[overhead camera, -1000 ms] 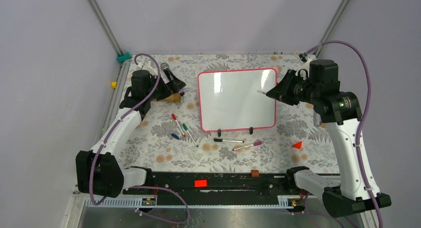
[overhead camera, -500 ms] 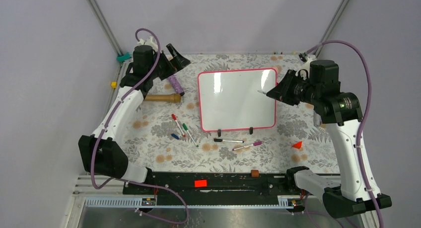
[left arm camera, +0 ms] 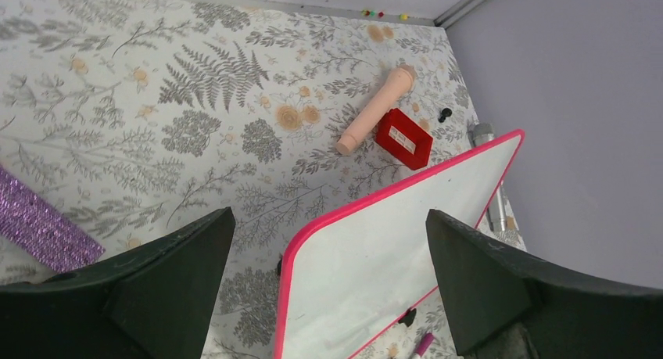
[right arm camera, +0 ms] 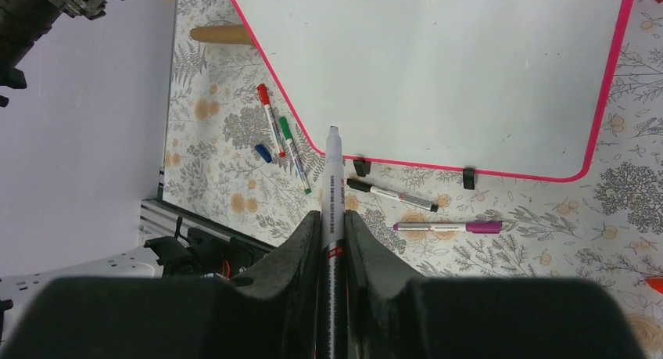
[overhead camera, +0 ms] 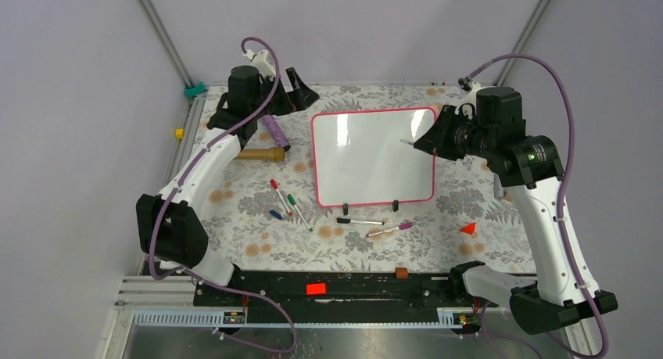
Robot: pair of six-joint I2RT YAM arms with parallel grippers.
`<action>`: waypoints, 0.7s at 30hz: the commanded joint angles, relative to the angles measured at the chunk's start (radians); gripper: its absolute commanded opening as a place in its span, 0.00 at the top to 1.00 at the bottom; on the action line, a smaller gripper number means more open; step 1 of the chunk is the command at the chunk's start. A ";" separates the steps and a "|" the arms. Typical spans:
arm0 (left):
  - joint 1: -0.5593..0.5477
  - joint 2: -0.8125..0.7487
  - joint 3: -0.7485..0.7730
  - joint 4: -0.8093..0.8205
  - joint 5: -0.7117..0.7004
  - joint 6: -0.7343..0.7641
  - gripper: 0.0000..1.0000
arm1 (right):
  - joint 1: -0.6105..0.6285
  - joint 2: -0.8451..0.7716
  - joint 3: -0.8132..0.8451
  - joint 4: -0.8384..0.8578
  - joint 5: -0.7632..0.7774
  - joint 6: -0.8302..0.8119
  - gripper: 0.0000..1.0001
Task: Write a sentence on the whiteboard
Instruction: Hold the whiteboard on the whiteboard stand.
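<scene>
The whiteboard (overhead camera: 374,157), glossy white with a pink-red rim and two black clip feet, stands at a slant in the middle of the table; its face looks blank. It also shows in the left wrist view (left arm camera: 391,257) and the right wrist view (right arm camera: 438,70). My right gripper (overhead camera: 424,142) is shut on a white marker (right arm camera: 332,179), uncapped tip forward, held over the board's right edge. My left gripper (overhead camera: 301,95) is open and empty, raised above the table beyond the board's far left corner, which shows between its fingers (left arm camera: 156,281).
A purple glitter roll (overhead camera: 274,131) and a wooden pin (overhead camera: 258,153) lie left of the board. Red (overhead camera: 278,193), green (overhead camera: 295,206), black (overhead camera: 360,220) and purple (overhead camera: 389,230) markers lie in front. A peach cylinder (left arm camera: 375,113) and red block (left arm camera: 403,138) lie behind it.
My left arm has risen and swung back and right, away from the purple roll, which stays on the table. My right gripper has shifted slightly left with the marker.
</scene>
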 commanded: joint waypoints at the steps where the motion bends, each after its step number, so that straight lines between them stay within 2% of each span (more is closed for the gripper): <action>1: 0.006 -0.052 -0.064 0.199 0.102 0.091 0.05 | 0.009 -0.018 0.027 -0.004 0.031 -0.006 1.00; 10: 0.008 0.032 0.058 0.037 0.154 0.056 0.03 | 0.010 -0.042 0.002 0.015 0.040 0.004 1.00; 13: 0.008 0.046 0.065 0.031 0.164 0.040 0.01 | 0.011 -0.045 0.001 0.014 0.041 -0.007 1.00; 21: 0.034 0.061 0.076 -0.067 0.180 0.117 0.01 | 0.026 -0.006 0.006 0.023 0.046 -0.051 1.00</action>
